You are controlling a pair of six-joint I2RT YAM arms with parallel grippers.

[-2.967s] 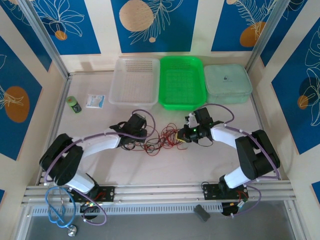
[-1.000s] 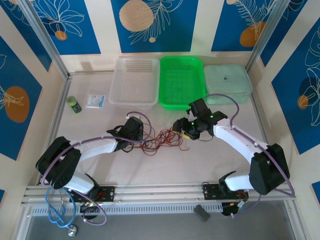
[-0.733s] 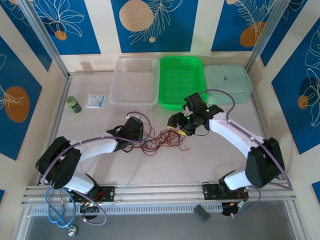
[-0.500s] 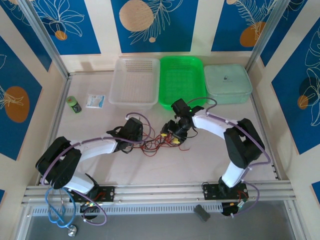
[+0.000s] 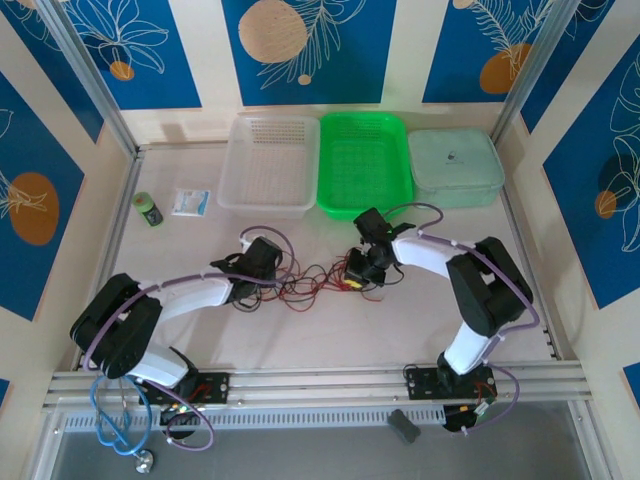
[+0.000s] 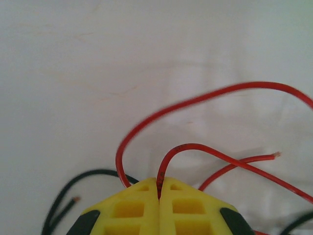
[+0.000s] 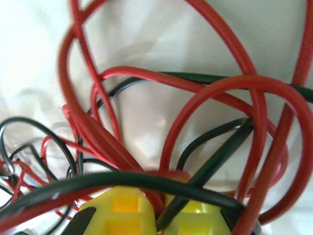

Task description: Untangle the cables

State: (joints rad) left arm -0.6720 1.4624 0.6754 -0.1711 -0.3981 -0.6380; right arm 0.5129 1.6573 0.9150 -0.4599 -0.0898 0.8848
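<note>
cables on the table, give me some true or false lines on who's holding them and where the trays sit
1. The left tool is shut on a red wire of the cables. True.
2. The cables lie inside the green tray. False: they lie on the table in front of it, between the two tools.
3. The right tool hangs wide open. False: it is shut, with red wires caught between its yellow fingers.
4. The green tray sits between the clear tray and the pale lidded box. True.
</note>
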